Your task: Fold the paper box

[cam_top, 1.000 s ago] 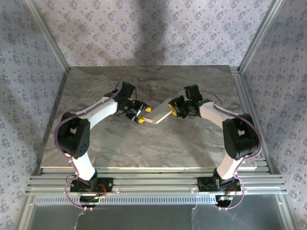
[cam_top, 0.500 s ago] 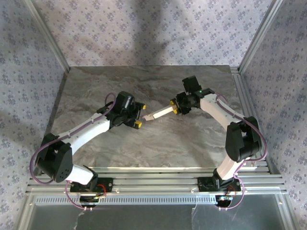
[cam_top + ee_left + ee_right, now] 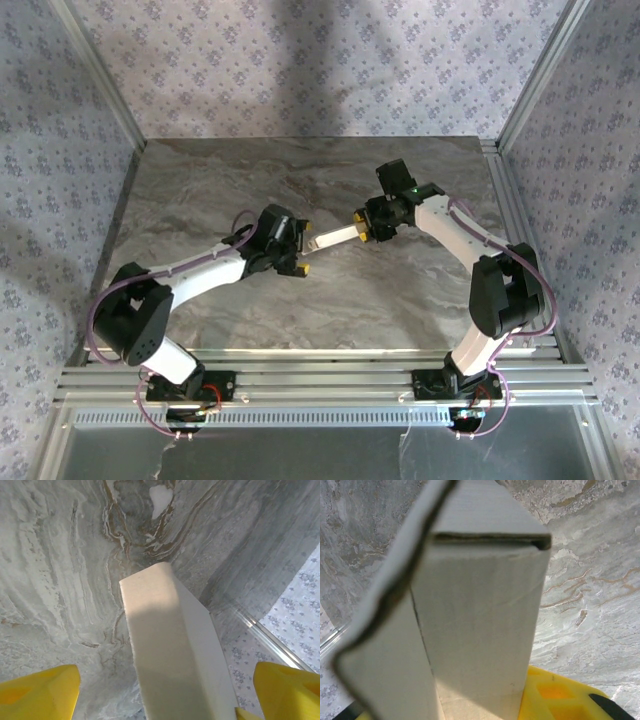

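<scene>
Notably, the right gripper (image 3: 368,228) clamped one end of the paper box (image 3: 335,237), while the left gripper (image 3: 302,251) stood spread wide astride the free end, clear of it.

The paper box (image 3: 175,645) is matt, faintly grainy cardboard, flanked by the smooth yellow plastic fingers (image 3: 42,690) of the left claw (image 3: 302,250). Beneath the claw, the surface (image 3: 60,580) looks like smooth, softly sheened marble.

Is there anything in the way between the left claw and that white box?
Nothing visible. The left claw is open, and the free end of the box reaches in between its yellow fingers. The right claw grips the other end.
</scene>
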Robot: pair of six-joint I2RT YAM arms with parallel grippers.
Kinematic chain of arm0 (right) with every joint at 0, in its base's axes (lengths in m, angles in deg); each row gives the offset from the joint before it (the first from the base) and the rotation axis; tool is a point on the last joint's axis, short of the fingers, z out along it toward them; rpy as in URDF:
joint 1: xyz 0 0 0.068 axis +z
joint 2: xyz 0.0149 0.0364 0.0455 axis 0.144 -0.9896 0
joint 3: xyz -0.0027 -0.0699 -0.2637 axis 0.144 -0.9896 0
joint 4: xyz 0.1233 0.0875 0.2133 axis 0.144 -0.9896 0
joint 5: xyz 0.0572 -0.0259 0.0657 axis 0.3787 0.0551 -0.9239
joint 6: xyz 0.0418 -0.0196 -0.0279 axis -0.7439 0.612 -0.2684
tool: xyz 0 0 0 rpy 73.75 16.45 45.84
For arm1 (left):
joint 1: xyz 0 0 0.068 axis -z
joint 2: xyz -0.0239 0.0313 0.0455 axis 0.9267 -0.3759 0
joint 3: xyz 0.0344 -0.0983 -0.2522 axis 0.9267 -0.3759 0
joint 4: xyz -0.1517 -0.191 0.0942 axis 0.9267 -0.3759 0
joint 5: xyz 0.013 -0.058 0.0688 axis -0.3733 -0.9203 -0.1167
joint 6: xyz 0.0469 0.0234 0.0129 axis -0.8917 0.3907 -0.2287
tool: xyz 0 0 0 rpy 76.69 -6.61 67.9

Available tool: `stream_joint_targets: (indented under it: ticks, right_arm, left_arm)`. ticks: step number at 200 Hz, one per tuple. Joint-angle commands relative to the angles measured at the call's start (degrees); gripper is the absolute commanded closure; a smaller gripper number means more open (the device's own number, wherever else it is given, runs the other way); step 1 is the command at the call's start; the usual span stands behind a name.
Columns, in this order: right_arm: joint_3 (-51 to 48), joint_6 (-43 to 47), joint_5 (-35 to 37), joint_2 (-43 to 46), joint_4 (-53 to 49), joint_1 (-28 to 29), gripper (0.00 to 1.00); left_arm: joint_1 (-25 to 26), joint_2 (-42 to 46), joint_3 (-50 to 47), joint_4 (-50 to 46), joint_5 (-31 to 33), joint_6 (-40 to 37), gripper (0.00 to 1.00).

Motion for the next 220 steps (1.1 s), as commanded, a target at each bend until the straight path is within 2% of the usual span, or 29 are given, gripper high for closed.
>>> stream_joint_targets:
  ticks: [1, 23, 126, 146, 161, 181, 201, 220]
  right_arm:
    - [-0.2, -1.7, 0.2, -0.5, -1.4, 0.4, 0.65]
    - [-1.2, -2.2, 0.4, -0.1, -0.7, 0.6, 0.65]
    - [-0.7, -1.4, 0.9, -1.1, -1.0, 1.3, 0.64]
    - [-0.3, -0.1, 0.9, -1.3, -1.1, 1.2, 0.60]
    - [0.5, 1.7, 0.9, -1.6, -1.7, 1.1, 0.49]
    - [3.0, 6.3, 2.4, -1.5, -3.2, 1.0, 0.36]
    - [9.2, 16.4, 5.8, -1.0, -5.8, 0.9, 0.32]
    - [13.7, 31.5, 8.4, 0.5, -8.0, 0.2, 0.31]
  left_arm:
    - [0.6, -0.8, -0.3, 4.1, 1.6, 15.8, 0.12]
    - [0.4, -2.9, 0.4, 6.4, 0.6, 17.2, 0.15]
    - [0.2, -6.5, -0.8, 12.2, 1.2, 20.7, 0.57]
    - [-0.4, -6.4, -1.3, 12.1, -0.3, 20.5, 0.60]
    - [-0.9, -6.2, -1.5, 11.7, -1.8, 20.1, 0.62]
    - [-1.6, -5.3, -2.5, 11.1, -2.3, 19.9, 0.66]
    - [-2.5, -4.0, -3.4, 10.1, -3.4, 19.7, 0.66]
    - [-3.9, -2.3, -3.9, 7.9, -4.6, 18.9, 0.66]
